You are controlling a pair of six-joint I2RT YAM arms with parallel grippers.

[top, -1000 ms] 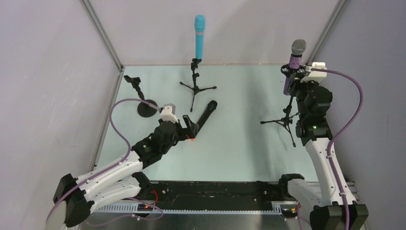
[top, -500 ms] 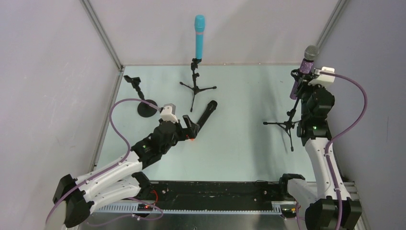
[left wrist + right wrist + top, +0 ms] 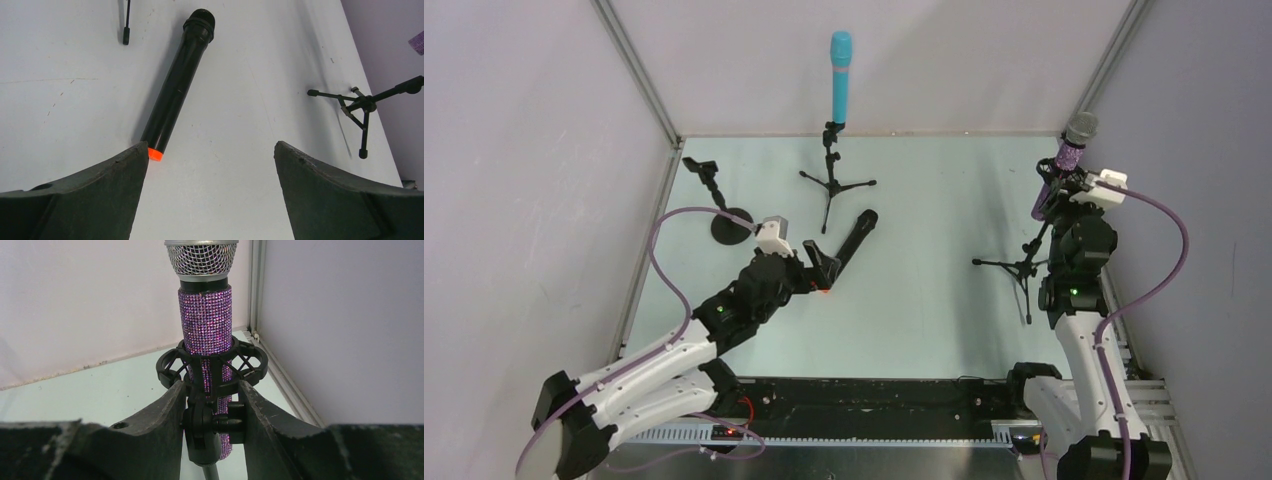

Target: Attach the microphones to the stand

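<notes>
Left claw (image 3: 210, 146) above near end of black microphone (image 3: 176, 85).

A robot test cell, most likely in a lab.
Plain matte lilac-grey wall panels (image 3: 524, 150) closed in a pale mint-green tabletop (image 3: 924, 300) on three sides, joined by bare aluminium corner posts (image 3: 636, 72); a white-and-black robot arm on the left (image 3: 659, 362) and its twin on the right (image 3: 1092, 345), each trailing a purple cable (image 3: 659, 260), were bolted beside a black rail (image 3: 874, 395) at the near edge.
</notes>
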